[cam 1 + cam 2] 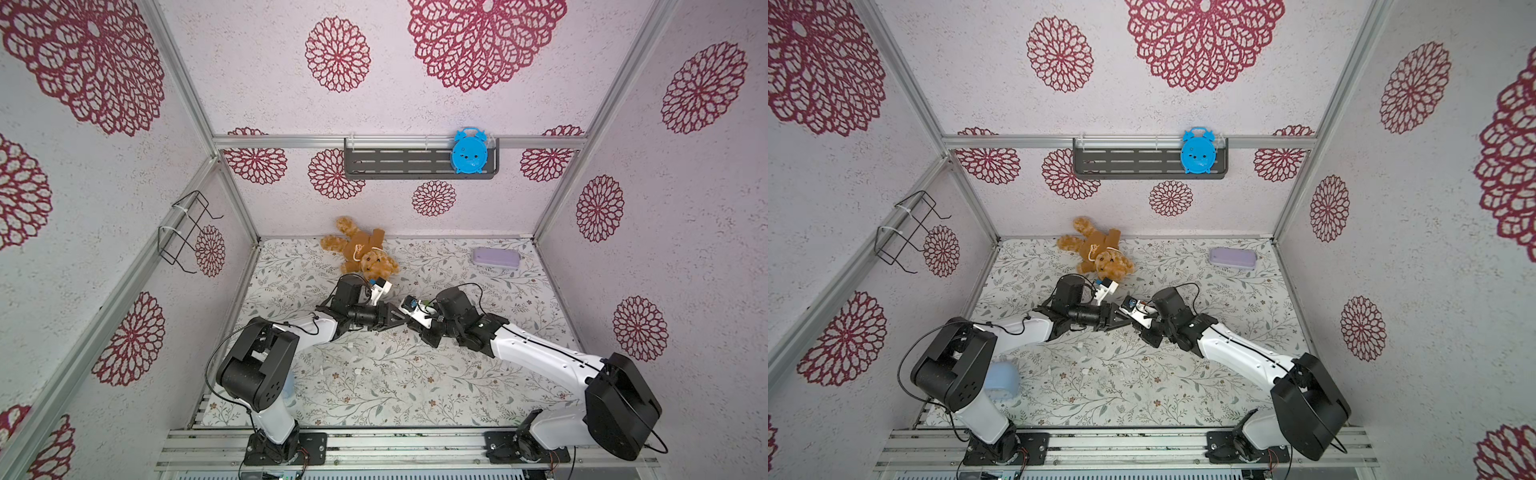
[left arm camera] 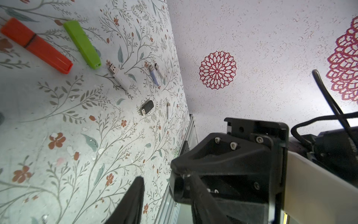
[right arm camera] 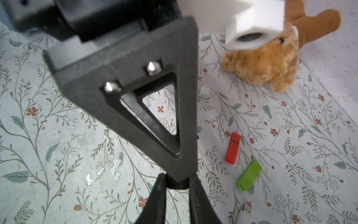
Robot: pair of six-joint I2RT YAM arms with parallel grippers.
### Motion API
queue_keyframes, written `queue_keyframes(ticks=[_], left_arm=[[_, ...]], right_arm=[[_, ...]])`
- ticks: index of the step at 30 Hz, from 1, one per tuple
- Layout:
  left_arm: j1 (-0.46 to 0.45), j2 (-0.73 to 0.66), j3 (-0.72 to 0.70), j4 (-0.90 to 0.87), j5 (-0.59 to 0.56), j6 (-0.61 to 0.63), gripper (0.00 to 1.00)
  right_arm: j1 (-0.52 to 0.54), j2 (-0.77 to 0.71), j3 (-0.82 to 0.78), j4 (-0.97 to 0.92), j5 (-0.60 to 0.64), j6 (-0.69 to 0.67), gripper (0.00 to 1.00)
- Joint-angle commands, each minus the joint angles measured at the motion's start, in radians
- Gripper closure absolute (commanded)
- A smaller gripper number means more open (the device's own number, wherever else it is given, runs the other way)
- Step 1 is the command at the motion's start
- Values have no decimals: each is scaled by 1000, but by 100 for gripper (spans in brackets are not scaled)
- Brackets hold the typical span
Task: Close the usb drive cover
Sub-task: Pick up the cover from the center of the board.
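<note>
Where the two forearms meet at mid-frame in both top views, the grippers stand tip to tip well above the floral table mat. From its base at the lower left of the frame the left arm folds at a raised elbow and stretches rightward, almost level, so the left gripper points right. From the lower right the right arm mirrors it, with its forearm running up and left and the right gripper pointing left.

The right wrist view shows the right fingers drawn together on a small black piece — drive body or cover, I cannot tell, since little of it shows. In the left wrist view that black piece sits between the left fingers. The jaws stand part-open around it, one finger at its side and the other clear of it, with mat showing in the gap.

On the mat near the grippers lie an orange usb drive and a green usb drive side by side. A white usb drive with a bare plug lies just past the green one. A teddy bear lies toward the upper middle of the frame.
</note>
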Motion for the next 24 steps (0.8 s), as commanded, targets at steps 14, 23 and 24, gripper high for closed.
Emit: queue_keyframes(ticks=[14, 23, 24], left_arm=[[-19, 29, 37, -4, 41, 20, 76], [-20, 26, 52, -58, 35, 54, 88], [-21, 24, 55, -62, 34, 56, 89]], right_arm=[[9, -40, -7, 70, -25, 34, 78], [9, -48, -9, 77, -28, 43, 78], [9, -50, -10, 77, -26, 42, 78]])
